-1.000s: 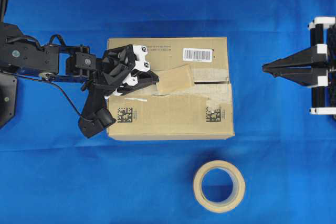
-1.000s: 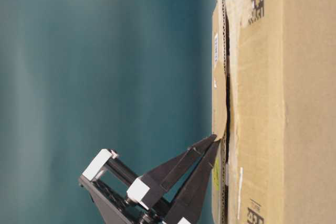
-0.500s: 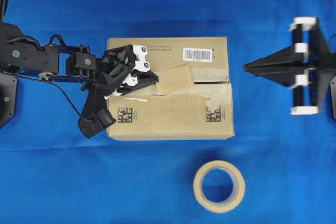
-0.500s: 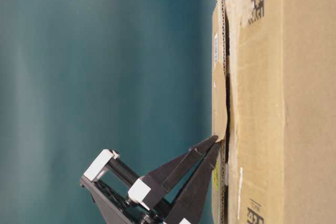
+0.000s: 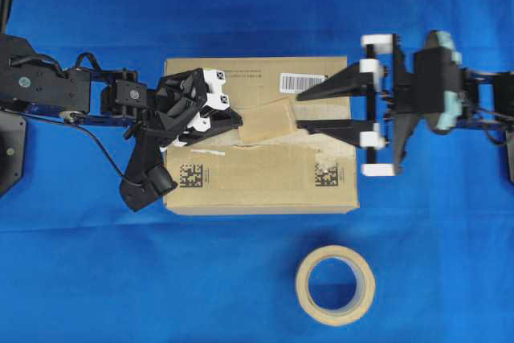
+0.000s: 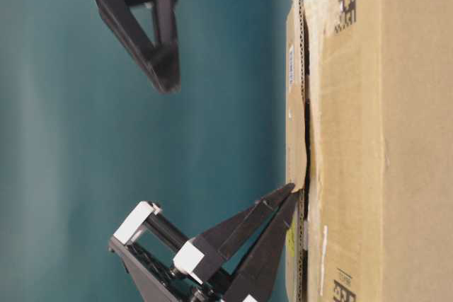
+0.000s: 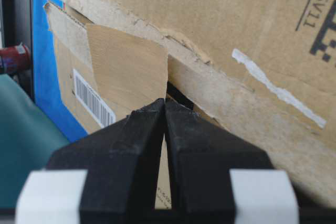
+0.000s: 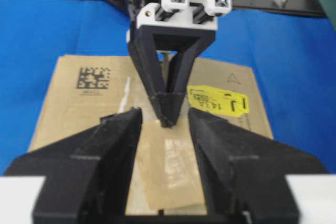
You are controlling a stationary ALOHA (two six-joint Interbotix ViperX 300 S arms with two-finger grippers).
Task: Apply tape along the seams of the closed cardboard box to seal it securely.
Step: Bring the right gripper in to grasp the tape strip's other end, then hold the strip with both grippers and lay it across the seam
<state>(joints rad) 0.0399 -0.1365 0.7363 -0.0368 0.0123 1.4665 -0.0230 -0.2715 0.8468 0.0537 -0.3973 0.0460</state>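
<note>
The left gripper [image 5: 238, 120] reaches in from the bench's left edge, its black fingers pressed together with no gap between them. The tips sit at the near end of the tape [image 5: 268, 122], over the left half of the cardboard box [image 5: 259, 174]. From the left wrist view the closed tips [image 7: 165, 109] rest right at the tape's lower edge [image 7: 126, 66], but I cannot tell whether they pinch it or merely press on it.

The box lies in the middle of the blue bench [image 5: 241, 6], long side running left to right. The tape lies slightly tilted on the far flap, just above the seams [image 5: 321, 128], the dark slit bordered by pale worn bands. A white barcode label [image 5: 302, 83] sits near the box's far right corner, and two black square codes [image 5: 191, 176] are printed on the near flap. The right wrist view also shows a yellow sticker [image 8: 218, 99] on the box's far flap.

The right gripper [image 5: 299, 110] comes in from the right edge with its jaws spread wide apart, holding nothing. Seen from overhead, its fingertips lie over the right half of the box, one near the barcode label, the other near the seam, just right of the tape. In the table-level view it [image 6: 164, 79] hangs well clear above the box top.

A beige tape roll [image 5: 335, 284] lies flat towards the bench's near edge, right of centre, apart from the box.
</note>
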